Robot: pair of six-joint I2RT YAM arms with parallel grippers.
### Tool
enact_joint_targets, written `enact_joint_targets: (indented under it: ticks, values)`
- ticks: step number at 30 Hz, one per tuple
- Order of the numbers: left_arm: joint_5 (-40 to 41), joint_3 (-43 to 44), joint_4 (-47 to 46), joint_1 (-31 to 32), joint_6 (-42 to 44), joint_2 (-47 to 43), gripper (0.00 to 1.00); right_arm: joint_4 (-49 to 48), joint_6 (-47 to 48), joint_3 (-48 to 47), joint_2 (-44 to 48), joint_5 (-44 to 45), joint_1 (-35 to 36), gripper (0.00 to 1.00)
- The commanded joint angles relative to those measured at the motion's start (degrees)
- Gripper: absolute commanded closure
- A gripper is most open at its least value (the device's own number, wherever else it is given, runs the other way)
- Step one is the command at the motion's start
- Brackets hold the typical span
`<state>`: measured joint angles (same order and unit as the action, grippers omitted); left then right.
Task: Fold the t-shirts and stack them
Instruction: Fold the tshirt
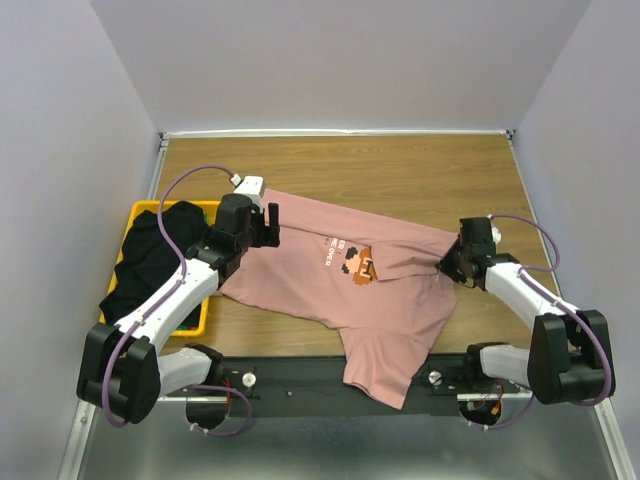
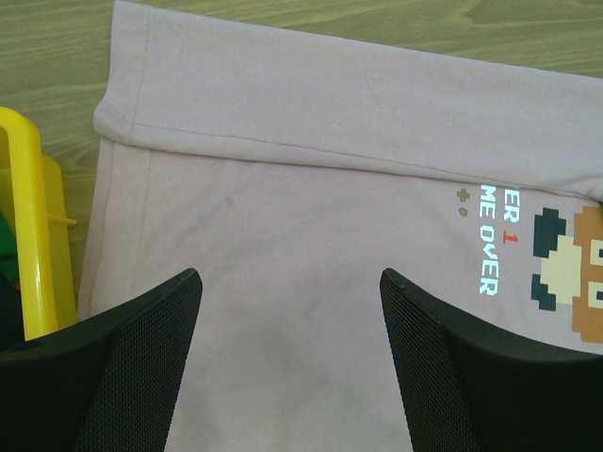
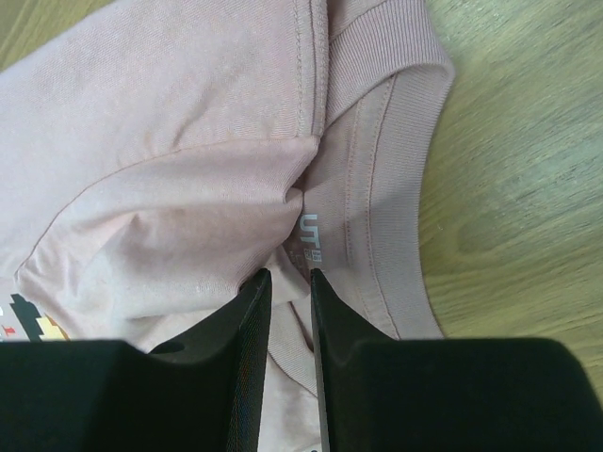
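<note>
A dusty-pink t-shirt with a pixel-art face and white text lies spread across the wooden table, its lower end draped over the near edge. My left gripper is open and hovers over the shirt's left part; in the left wrist view only pink cloth lies between the jaws. My right gripper is partly open at the shirt's neckline; in the right wrist view cloth by the ribbed collar lies between the jaws. A black t-shirt lies in the yellow basket.
The yellow plastic basket stands at the table's left edge, just left of my left gripper; its rim shows in the left wrist view. Bare wood table lies behind the shirt. Grey walls close in the back and sides.
</note>
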<state>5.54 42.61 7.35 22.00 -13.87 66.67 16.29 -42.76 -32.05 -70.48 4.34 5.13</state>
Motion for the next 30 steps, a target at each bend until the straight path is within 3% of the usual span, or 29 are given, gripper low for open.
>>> enact_joint_targets:
  ticks: [1, 12, 20, 24, 30]
  values:
    - [-0.88, 0.28, -0.94, 0.33, 0.68, 0.12, 0.16, -0.74, 1.28, 0.77, 0.08, -1.17, -0.47, 0.7]
    - [-0.71, 0.11, -0.94, 0.41, 0.68, 0.03, 0.16, -2.58, 3.04, -0.64, -5.99, -2.76, -0.47, 0.71]
    - [-0.79, 0.19, -0.85, 0.33, 0.68, 0.03, 0.16, -2.5, 3.48, -0.38, -3.62, -3.2, -0.47, 0.91]
    - [-0.79, 0.19, -0.85, 0.33, 0.68, -0.05, 0.16, -1.27, 4.09, -0.11, -0.63, -3.46, -0.47, 0.91]
    - [-0.97, 0.19, -0.85, 0.41, 0.68, 0.12, 0.16, 0.49, 5.41, -0.73, -0.62, -3.46, -0.47, 0.83]
